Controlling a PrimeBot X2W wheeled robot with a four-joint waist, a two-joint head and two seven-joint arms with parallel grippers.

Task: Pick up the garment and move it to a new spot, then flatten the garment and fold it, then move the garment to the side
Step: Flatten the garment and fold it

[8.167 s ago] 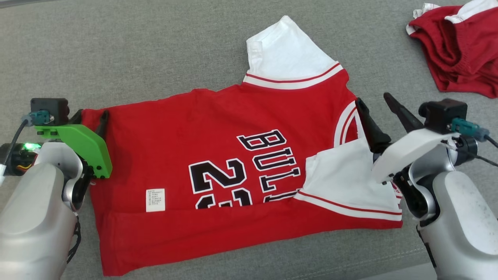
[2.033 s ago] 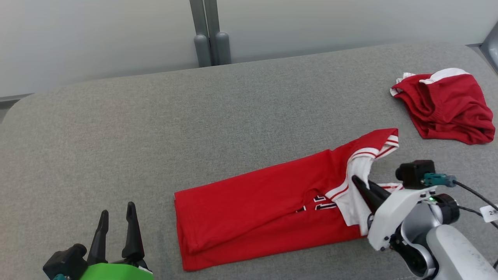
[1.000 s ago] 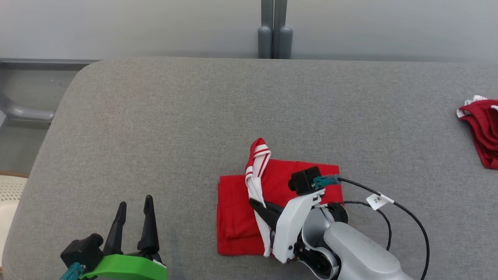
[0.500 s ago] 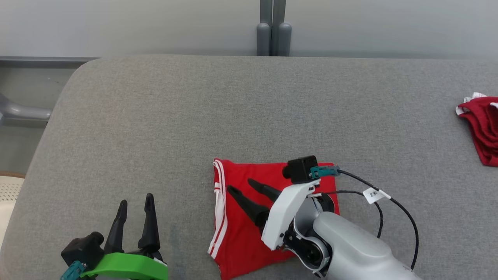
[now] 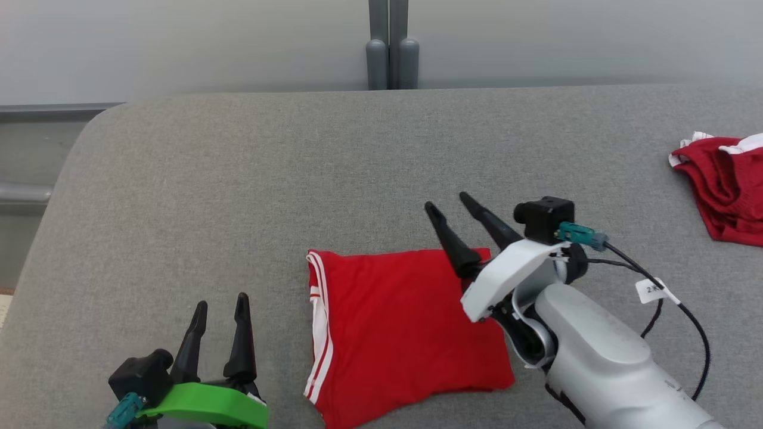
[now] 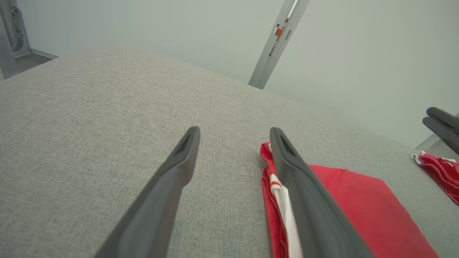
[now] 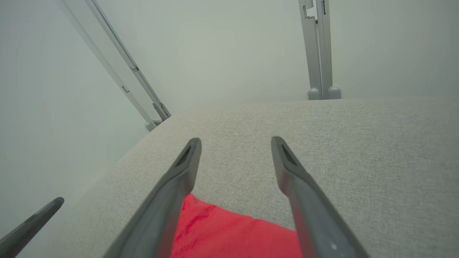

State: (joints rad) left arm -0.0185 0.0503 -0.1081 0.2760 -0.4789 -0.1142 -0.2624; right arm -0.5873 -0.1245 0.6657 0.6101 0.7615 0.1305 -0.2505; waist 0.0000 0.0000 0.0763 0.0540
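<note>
Grey woven-fabric padded surface (image 5: 238, 179): the work bed. Red jersey garment with white striped trim (image 5: 399, 333): folded square, flat near the front middle, apparently ready for shifting aside. Crumpled red-and-white cloth heap (image 5: 721, 190): far right, well apart. Right gripper (image 5: 447, 201): fingers wide, empty, above the square's far right corner. Left gripper (image 5: 222, 300): wide, empty, parked left, likely to spare the fold.

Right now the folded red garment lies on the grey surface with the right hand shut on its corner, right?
No: the right hand is open, holding nothing, as the right wrist view shows. The folded red garment does lie on the grey surface.
</note>
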